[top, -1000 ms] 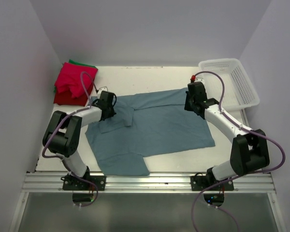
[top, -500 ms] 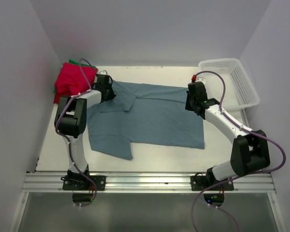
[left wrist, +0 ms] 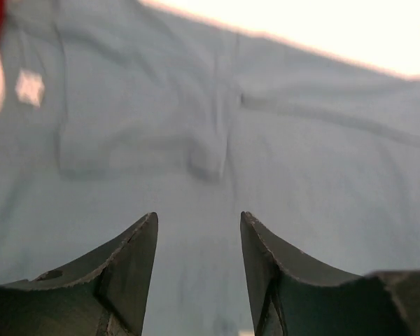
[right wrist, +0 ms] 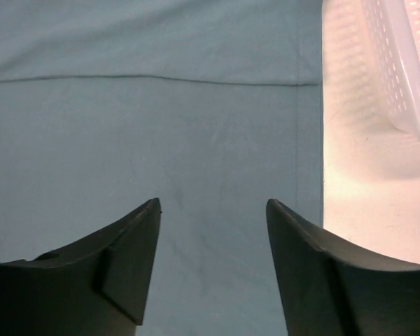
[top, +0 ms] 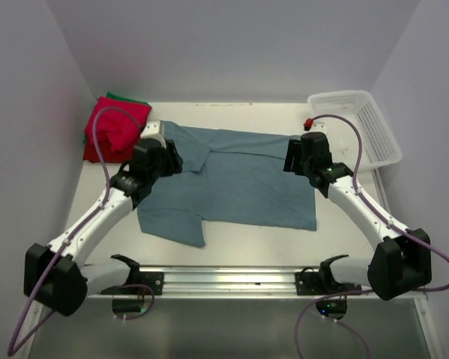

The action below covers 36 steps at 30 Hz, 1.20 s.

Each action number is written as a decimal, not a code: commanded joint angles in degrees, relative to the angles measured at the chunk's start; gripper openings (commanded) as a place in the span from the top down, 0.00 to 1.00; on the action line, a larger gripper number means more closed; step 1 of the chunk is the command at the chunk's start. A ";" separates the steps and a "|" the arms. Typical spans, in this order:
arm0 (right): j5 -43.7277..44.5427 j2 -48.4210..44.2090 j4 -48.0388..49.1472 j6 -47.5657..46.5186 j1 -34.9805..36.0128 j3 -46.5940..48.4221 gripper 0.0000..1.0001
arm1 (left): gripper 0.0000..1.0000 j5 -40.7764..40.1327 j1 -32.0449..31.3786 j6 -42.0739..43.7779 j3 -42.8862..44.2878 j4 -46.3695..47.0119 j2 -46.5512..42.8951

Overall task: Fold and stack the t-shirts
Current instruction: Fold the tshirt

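Observation:
A dusty blue-grey t-shirt (top: 247,183) lies spread flat across the middle of the table, with a sleeve folded over at its left (left wrist: 210,150). Red folded t-shirts (top: 111,133) are stacked at the far left, and a green one (top: 127,98) peeks out behind them. My left gripper (top: 170,158) hovers open over the shirt's left shoulder, nothing between its fingers (left wrist: 198,225). My right gripper (top: 292,157) is open above the shirt's right edge (right wrist: 213,210), also empty.
A white mesh basket (top: 363,127) stands at the far right corner, and its wall (right wrist: 406,63) shows in the right wrist view. Bare table (top: 232,243) runs along the near edge in front of the shirt.
The left gripper dragged the shirt toward the far side, then both let go and opened. The left arm has swung back and outward to the left.

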 commanded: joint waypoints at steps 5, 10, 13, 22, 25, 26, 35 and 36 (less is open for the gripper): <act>-0.66 -10.64 -8.28 3.89 0.09 -6.54 0.28 | 0.36 0.86 -8.02 -11.61 -19.67 -19.19 -14.23; 0.49 -17.51 -11.45 6.53 0.09 -12.70 0.28 | 0.35 3.23 -18.23 -15.84 -18.88 -21.65 -7.93; 0.40 -19.98 -13.82 7.15 0.00 -14.02 0.28 | 0.35 3.68 -21.57 -18.82 -20.38 -20.51 -5.72; -0.92 -21.74 -15.41 8.47 0.09 -15.95 0.28 | 0.35 -2.21 -26.15 -30.16 -23.28 -26.13 -10.99; -1.18 -21.22 -14.97 8.47 0.09 -16.31 0.28 | 0.34 -3.44 -26.42 -31.13 -23.63 -27.54 -10.12; -1.18 -21.13 -14.80 8.55 0.00 -16.31 0.28 | 0.34 -3.62 -26.42 -31.49 -23.89 -27.63 -9.51; -0.30 -18.85 -12.25 9.26 0.09 -18.41 0.28 | 0.34 -4.93 -26.42 -36.85 -28.28 -21.83 -2.12; -0.30 -18.84 -12.16 9.26 0.00 -18.50 0.28 | 0.34 -5.72 -26.42 -37.29 -28.46 -21.65 -2.20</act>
